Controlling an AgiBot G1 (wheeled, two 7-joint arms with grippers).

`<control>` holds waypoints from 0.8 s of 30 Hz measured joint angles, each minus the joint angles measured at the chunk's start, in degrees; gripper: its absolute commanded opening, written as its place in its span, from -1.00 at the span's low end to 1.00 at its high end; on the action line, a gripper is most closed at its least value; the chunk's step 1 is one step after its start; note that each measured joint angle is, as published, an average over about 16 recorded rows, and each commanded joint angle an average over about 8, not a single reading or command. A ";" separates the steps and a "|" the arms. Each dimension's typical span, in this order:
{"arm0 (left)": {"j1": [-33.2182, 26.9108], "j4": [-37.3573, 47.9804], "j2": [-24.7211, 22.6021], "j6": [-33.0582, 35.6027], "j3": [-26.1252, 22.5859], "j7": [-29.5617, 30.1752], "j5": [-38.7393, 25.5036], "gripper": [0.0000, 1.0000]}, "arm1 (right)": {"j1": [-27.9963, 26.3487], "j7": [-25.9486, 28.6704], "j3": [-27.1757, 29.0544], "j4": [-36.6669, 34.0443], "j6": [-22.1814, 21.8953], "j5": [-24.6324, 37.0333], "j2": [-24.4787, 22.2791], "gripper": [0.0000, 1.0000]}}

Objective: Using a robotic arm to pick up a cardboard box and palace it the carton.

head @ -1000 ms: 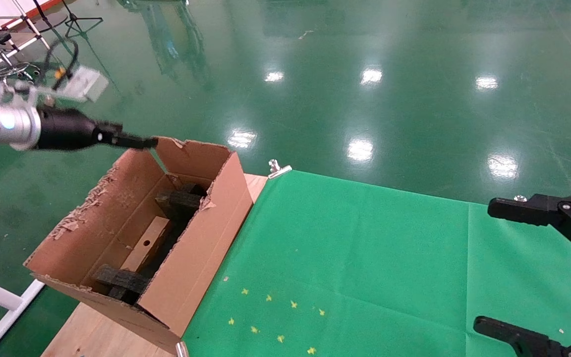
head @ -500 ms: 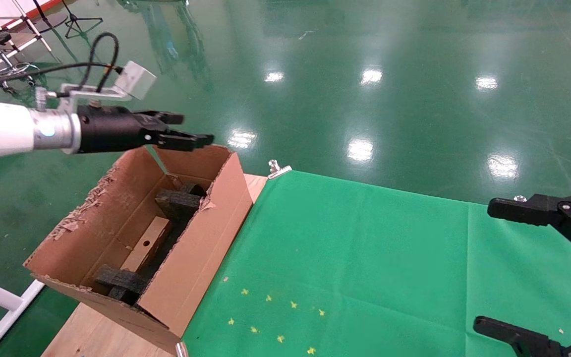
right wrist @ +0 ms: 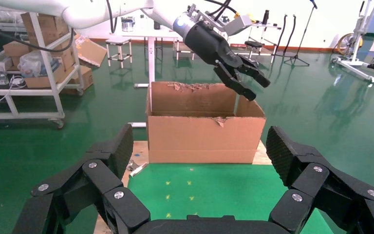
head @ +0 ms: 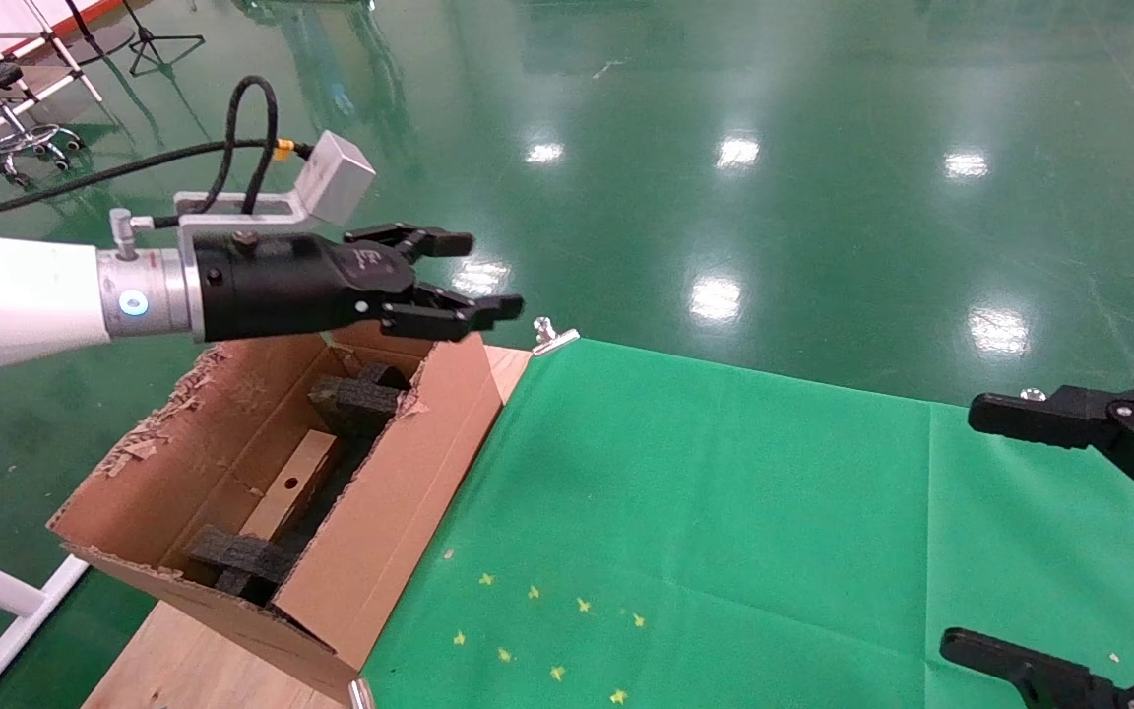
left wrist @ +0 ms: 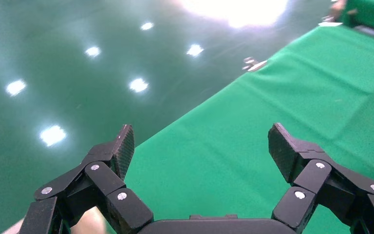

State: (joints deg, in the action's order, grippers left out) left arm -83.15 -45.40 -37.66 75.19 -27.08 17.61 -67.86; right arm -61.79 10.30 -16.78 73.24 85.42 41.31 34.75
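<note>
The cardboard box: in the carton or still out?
In. The cardboard box lies inside the carton between black foam blocks; the left gripper above is open and empty.

Robotic arm (head: 26, 300): white sleeve, silver wrist, black end effector (head: 469, 278), fingers spread and empty, hovering over the carton's far end at 11 o'clock. Carton (head: 385, 512): big, brown, ragged-edged, open, on the bench at 9 o'clock. Cardboard box (head: 291, 484): small, brown, one round hole, lying inside between black foam blocks.

Bright overhead lamps glare off the glossy floor (head: 724, 197); pictures sharp, shadows soft.
</note>
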 measured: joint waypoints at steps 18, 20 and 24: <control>14.44 -18.86 1.76 7.03 7.40 -4.59 17.40 1.00 | -0.01 -0.03 -0.06 0.00 -0.02 -0.04 -0.02 1.00; 15.96 -20.84 1.95 7.76 8.18 -5.07 19.22 1.00 | -0.01 -0.03 -0.06 0.00 -0.03 -0.04 -0.03 1.00; 18.64 -24.35 2.27 9.07 9.55 -5.91 22.45 1.00 | -0.01 -0.04 -0.07 0.00 -0.03 -0.05 -0.03 1.00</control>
State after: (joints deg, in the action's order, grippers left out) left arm -64.51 -69.75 -35.38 84.26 -17.53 11.70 -45.40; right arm -61.80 10.26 -16.85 73.24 85.38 41.26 34.72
